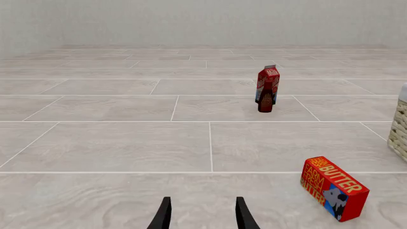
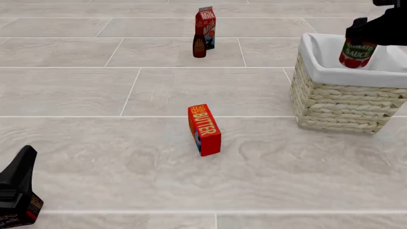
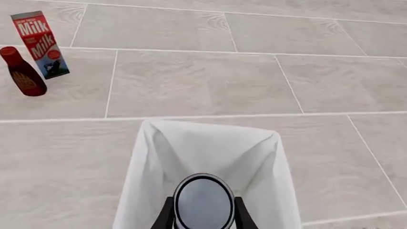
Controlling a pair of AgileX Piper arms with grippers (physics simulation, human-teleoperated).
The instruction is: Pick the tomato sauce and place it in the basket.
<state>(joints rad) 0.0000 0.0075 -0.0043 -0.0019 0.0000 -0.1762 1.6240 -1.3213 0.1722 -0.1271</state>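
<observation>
The tomato sauce hangs upright above the open basket, its long axis close to vertical, leaning slightly, dark top up and red base down toward the white liner. In the right wrist view its round top faces the camera, squeezed between the two fingers. The right gripper reaches in from about two o'clock, pointing downward, closed on the can's upper part. The left gripper rests low at about seven o'clock, fingers parted with nothing between them. The butter box stands mid-floor; the milk carton and brown bottle stand at twelve o'clock.
</observation>
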